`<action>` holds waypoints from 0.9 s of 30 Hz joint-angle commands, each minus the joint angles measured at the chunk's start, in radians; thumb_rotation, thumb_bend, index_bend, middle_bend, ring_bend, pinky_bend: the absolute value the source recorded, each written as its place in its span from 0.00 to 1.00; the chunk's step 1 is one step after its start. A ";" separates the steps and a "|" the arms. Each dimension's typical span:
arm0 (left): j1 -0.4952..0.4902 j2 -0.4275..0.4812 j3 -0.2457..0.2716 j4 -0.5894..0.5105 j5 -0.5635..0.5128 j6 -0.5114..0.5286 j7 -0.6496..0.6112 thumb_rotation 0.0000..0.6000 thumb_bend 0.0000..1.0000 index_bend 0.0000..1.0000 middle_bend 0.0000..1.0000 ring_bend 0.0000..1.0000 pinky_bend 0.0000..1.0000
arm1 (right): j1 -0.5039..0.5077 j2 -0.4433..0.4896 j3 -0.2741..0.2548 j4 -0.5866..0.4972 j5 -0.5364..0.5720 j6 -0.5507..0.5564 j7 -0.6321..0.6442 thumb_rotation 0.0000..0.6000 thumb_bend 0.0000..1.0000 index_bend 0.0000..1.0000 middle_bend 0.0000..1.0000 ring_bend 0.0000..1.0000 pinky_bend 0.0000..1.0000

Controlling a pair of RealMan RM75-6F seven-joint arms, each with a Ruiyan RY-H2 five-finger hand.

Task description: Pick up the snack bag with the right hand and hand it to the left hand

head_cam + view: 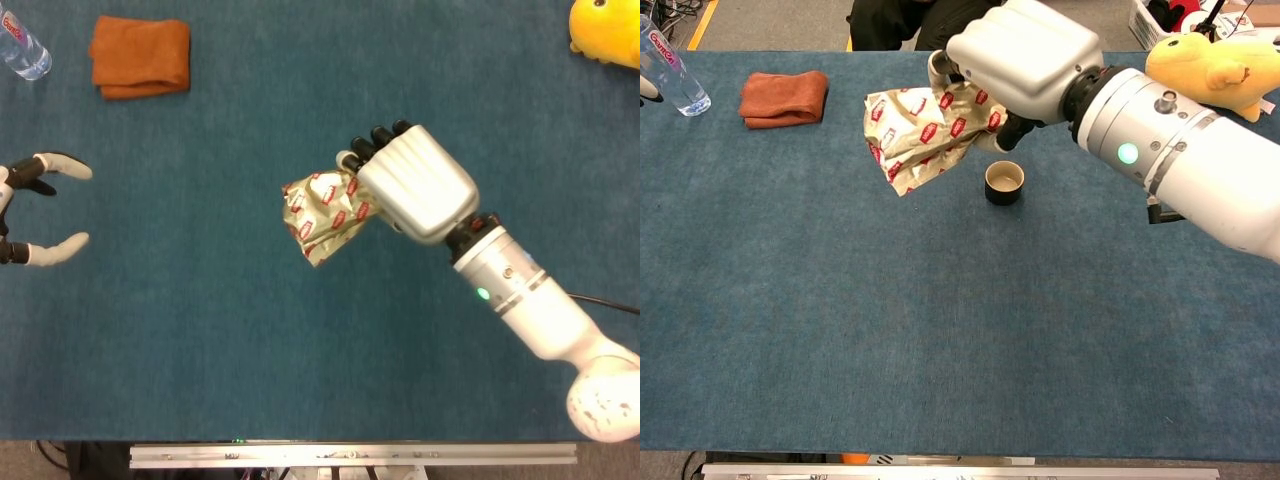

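My right hand (410, 182) (1025, 55) grips a crumpled gold snack bag (322, 214) (917, 132) with red labels and carries it above the blue table, left of middle in the chest view. The bag hangs out to the left of the fingers. At the left edge of the head view, my left hand (32, 210) shows only in part, its fingers spread apart with nothing between them. A wide stretch of table separates the two hands.
A small dark cup (1004, 182) stands on the table right of the bag, hidden under my right hand in the head view. An orange cloth (140, 56) (784, 97) and a water bottle (20, 45) (668, 71) lie far left. A yellow plush toy (606, 30) (1210, 62) sits far right.
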 commanded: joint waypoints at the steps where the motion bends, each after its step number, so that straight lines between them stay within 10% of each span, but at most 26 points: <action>1: -0.028 0.021 -0.002 0.014 0.000 -0.060 -0.089 1.00 0.25 0.30 0.25 0.20 0.29 | 0.026 -0.023 0.004 0.001 0.025 0.017 -0.035 1.00 0.40 0.62 0.51 0.43 0.52; 27: -0.136 0.033 -0.036 -0.010 -0.113 -0.341 -0.346 1.00 0.25 0.32 0.26 0.21 0.32 | 0.269 -0.152 0.078 0.068 0.313 0.064 -0.181 1.00 0.40 0.62 0.51 0.43 0.52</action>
